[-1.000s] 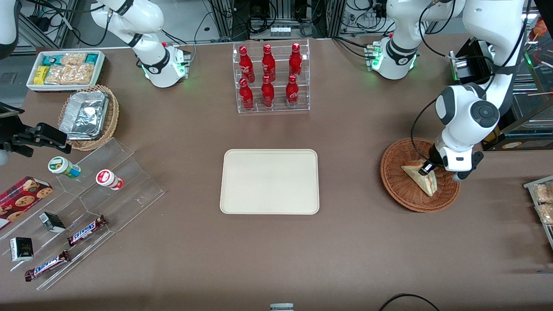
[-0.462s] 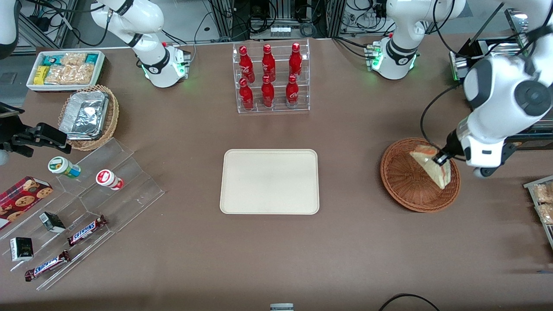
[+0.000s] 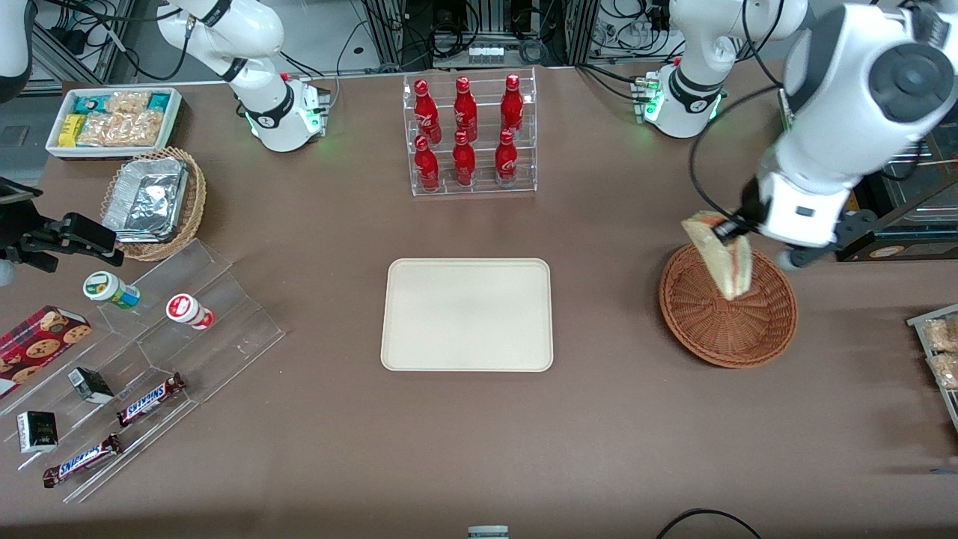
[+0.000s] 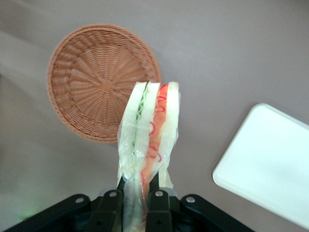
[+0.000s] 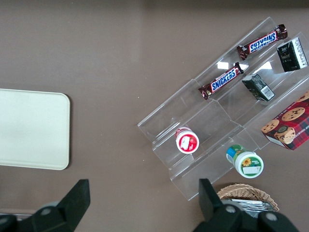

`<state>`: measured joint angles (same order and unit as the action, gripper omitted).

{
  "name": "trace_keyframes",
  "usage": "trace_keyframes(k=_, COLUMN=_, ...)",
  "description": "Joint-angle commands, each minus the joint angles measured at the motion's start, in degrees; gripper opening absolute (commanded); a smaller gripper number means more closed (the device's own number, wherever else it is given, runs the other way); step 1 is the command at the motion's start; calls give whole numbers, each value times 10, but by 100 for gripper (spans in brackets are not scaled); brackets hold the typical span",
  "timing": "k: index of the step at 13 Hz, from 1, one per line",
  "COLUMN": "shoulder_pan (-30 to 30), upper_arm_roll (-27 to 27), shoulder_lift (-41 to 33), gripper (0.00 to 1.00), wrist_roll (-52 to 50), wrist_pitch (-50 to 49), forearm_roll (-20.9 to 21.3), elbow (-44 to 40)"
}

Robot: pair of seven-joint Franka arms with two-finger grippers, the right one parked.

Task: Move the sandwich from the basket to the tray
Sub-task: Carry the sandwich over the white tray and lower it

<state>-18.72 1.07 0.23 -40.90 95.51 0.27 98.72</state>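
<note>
Sandwich, a clear-wrapped triangular wedge of white bread with red and green filling [image 3: 722, 254], hangs point-down above the round reddish-brown wicker basket [image 3: 727, 326], pinched at its wide end by the left arm's gripper [image 3: 730, 228], probably for carrying to the flat cream rectangular tray [image 3: 467, 314] nearby. The wrist view shows the black fingers [image 4: 157, 200] clamping the wrapper [image 4: 126, 154] and the filling stripes edge-on.

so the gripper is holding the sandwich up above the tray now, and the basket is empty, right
Not quite: the gripper holds the sandwich above the basket, not the tray, as the front view shows. The basket is indeed empty.
</note>
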Motion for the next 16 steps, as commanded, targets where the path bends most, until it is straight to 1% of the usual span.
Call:
trace_keyframes(k=1, shoulder_pan=-74, upper_arm_roll=6, shoulder_lift=18, gripper=4, wrist_roll=10, wrist_pitch=-28, forearm_roll=2, elbow=-48)
trace_keyframes(k=4, shoulder_pan=-151, upper_arm_roll=6, shoulder_lift=43, gripper=4, wrist_roll=2, wrist_pitch=-25, forearm_roll=0, elbow=-66)
trace_keyframes(k=6, shoulder_pan=-191, upper_arm_roll=6, shoulder_lift=87, gripper=3, wrist_roll=-2, wrist_pitch=-23, forearm_roll=1, elbow=-96)
trace_keyframes(k=8, shoulder_pan=-234, upper_arm_roll=7, shoulder_lift=125, gripper=4, wrist_roll=-5, wrist_pitch=-13, forearm_roll=4, elbow=-101)
trace_keyframes(k=11, shoulder_pan=-258, upper_arm_roll=7, shoulder_lift=179, gripper=4, wrist_roll=-51, wrist_pitch=58, forearm_roll=7, elbow=-104)
trace_keyframes(k=16, shoulder_pan=-276, upper_arm_roll=8, shoulder_lift=263, gripper=3, wrist_roll=-79, wrist_pitch=154, forearm_roll=10, elbow=-117)
